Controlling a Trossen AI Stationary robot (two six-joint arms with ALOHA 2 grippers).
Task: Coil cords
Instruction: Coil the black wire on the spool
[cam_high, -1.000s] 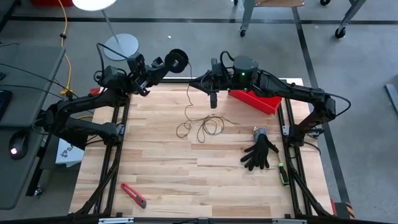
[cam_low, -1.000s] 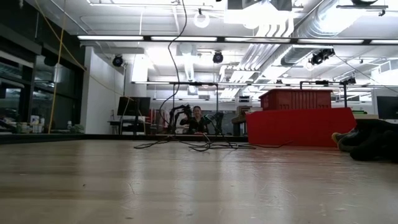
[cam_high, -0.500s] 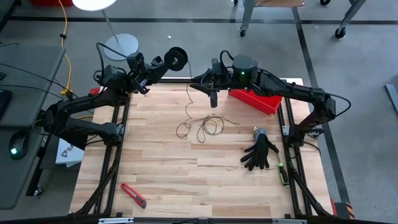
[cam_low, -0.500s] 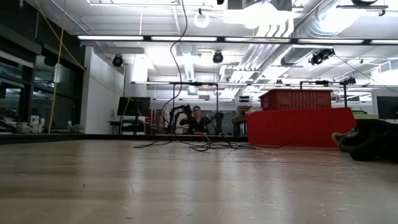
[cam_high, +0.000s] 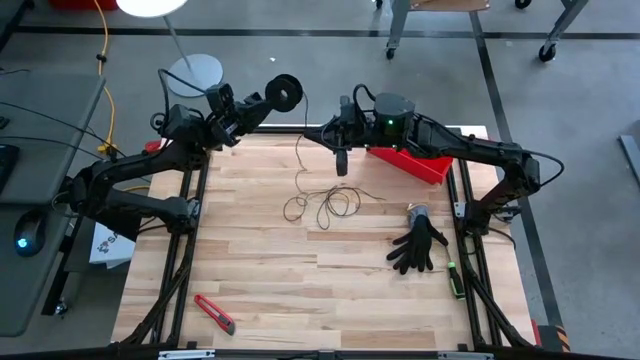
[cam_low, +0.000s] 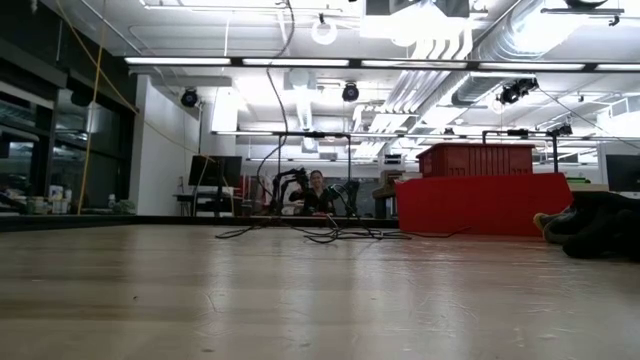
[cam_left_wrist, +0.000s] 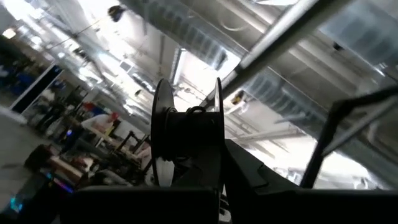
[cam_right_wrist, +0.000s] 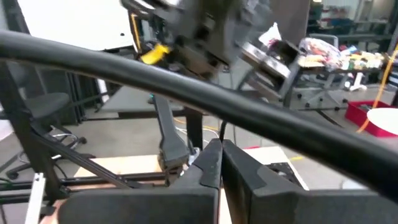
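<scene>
- Left hand (cam_high: 272, 97): raised above the far edge of the surface (cam_high: 270, 290), beyond its left far corner. Its fingers are clamped on the black spool (cam_high: 285, 91); the left wrist view shows the spool (cam_left_wrist: 186, 134) upright between the two fingers, flanges on either side.
- Right hand (cam_high: 341, 162): held above the far middle of the surface, pointing level, toward the left. In the right wrist view the fingers (cam_right_wrist: 208, 165) are pressed together. Whether the cord lies between them cannot be told.
- Cord (cam_high: 320, 205): thin and dark. A strand drops from the area between the spool and the right hand down to the surface, where the rest lies in loose, irregular loops near the far centre. In the low view the loops (cam_low: 320, 235) lie flat on the wood, with one strand rising upward.
- Red bin (cam_high: 410, 160): at the far right of the surface, partly under the right arm.
- Black glove (cam_high: 418, 245): lying flat at the right side, well apart from the cord loops.
- Red-handled cutter (cam_high: 214, 313): near left area of the surface.
- A person (cam_low: 317, 192) is seated in the room behind.
</scene>
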